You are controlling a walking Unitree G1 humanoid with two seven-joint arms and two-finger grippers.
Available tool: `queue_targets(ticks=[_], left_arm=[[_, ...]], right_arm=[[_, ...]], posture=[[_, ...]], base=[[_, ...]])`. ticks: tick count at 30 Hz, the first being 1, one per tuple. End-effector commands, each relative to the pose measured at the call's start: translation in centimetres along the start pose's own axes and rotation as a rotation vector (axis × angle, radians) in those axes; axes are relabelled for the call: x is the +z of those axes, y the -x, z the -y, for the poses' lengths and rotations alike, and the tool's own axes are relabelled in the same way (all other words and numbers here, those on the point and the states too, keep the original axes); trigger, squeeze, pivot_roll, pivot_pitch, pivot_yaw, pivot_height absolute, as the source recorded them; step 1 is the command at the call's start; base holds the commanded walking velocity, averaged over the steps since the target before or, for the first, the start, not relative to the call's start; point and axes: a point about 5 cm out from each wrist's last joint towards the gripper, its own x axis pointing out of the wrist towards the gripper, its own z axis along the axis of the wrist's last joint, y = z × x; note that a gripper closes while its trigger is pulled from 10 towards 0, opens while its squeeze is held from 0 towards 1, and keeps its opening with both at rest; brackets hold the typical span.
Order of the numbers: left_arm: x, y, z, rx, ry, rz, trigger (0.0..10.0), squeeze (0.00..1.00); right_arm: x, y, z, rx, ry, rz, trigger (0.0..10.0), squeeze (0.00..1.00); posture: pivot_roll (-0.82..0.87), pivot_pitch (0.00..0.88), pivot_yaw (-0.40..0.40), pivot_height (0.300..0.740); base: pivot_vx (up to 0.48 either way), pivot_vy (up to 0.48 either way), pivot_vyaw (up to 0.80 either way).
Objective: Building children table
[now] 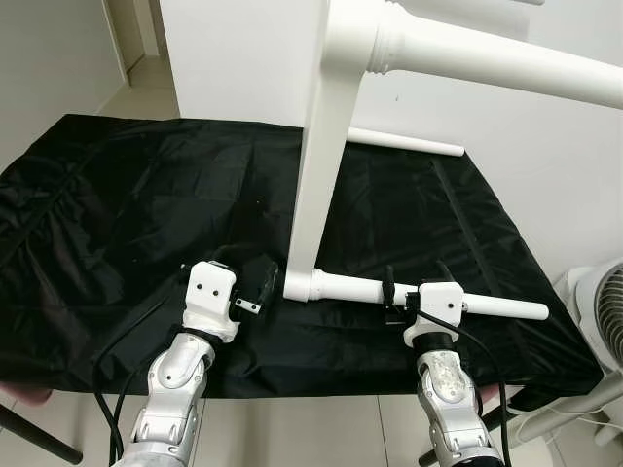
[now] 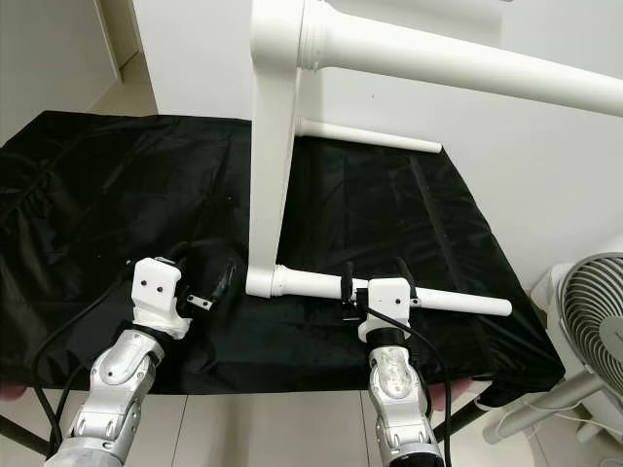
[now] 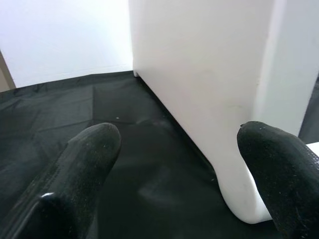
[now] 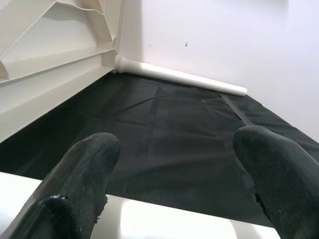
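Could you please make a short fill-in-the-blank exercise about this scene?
1. The tabletop stands on its edge on a ____ cloth.
2. The right pincer is at the near ____ lying on the cloth.
3. The fingers of the left pincer are ____.
4. At the robot's right stands a white ____.

Missing words: black; leg; open; fan

A wrinkled black fabric sheet [image 1: 117,224] spreads beneath and ahead of both grippers. A white round electric fan [image 2: 592,321] with a grille stands on the tiled floor [image 1: 321,433] right of the right gripper.
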Motion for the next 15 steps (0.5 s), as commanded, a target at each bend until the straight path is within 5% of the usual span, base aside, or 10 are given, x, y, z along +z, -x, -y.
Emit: queue_targets(ticks=[1, 11, 12, 14, 15], left_arm=[[-0.03, -0.19, 0.17, 0.014, -0.001, -0.002, 10.0, 0.00], [-0.02, 0.49, 1.08, -0.068, 0.035, -0.001, 10.0, 0.00], [-0.11, 0.64, 0.96, -0.062, 0.035, -0.007, 10.0, 1.00], [-0.19, 0.73, 0.75, -0.052, 0.024, -0.014, 10.0, 1.00], [-0.21, 0.68, 0.54, -0.047, 0.012, -0.018, 10.0, 0.00]], right_arm=[[-0.20, 0.17, 0.30, -0.014, 0.005, -0.008, 10.0, 0.00], [-0.15, 0.05, -0.08, 0.008, 0.000, -0.006, 10.0, 0.00], [-0.20, 0.04, -0.18, 0.010, -0.001, -0.007, 10.0, 0.00], [-0.29, 0.04, -0.31, 0.012, -0.002, -0.010, 10.0, 0.00], [-0.35, -0.06, -0.46, 0.013, -0.005, -0.011, 10.0, 0.00]], posture=[[-0.03, 0.000, -0.033, 0.740], [-0.01, 0.000, -0.044, 0.740], [0.00, 0.000, -0.043, 0.740], [0.01, 0.000, -0.042, 0.740], [0.02, 0.000, -0.039, 0.740]], base=[[0.000, 0.000, 0.00], [0.000, 0.000, 0.00], [0.000, 0.000, 0.00], [0.000, 0.000, 0.00], [0.000, 0.000, 0.00]])
